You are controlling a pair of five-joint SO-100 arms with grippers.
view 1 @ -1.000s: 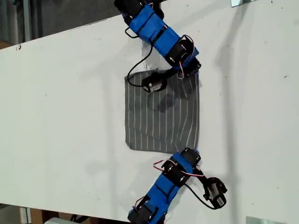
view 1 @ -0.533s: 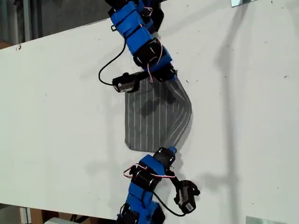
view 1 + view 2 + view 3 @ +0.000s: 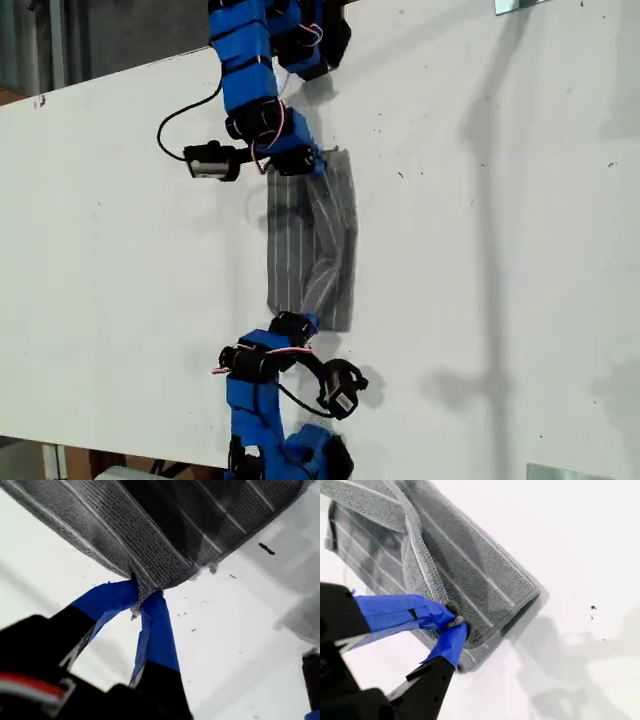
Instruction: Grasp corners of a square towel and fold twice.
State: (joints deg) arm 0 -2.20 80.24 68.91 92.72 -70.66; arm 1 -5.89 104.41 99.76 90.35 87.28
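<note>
Evidently, the towel (image 3: 312, 245) lay folded over on itself as a narrow strip near the middle of the white table (image 3: 500, 260), its stripes running along the strip's length. The upper layer sat loosely, with a raised crease towards the strip's lower end in the exterior view.

The first gripper (image 3: 145, 594) was clamped on a corner (image 3: 152, 580) of the cloth, the blue fingertips (image 3: 114, 597) pressed together on the hem and the fabric spreading away above the table. The second gripper (image 3: 456, 622) was likewise pinching the towel's edge where the layers overlapped.

In the exterior view one arm (image 3: 250, 90) met the strip's top end and another arm (image 3: 262, 375) its bottom end. Which of these was first or second could not be determined.
</note>
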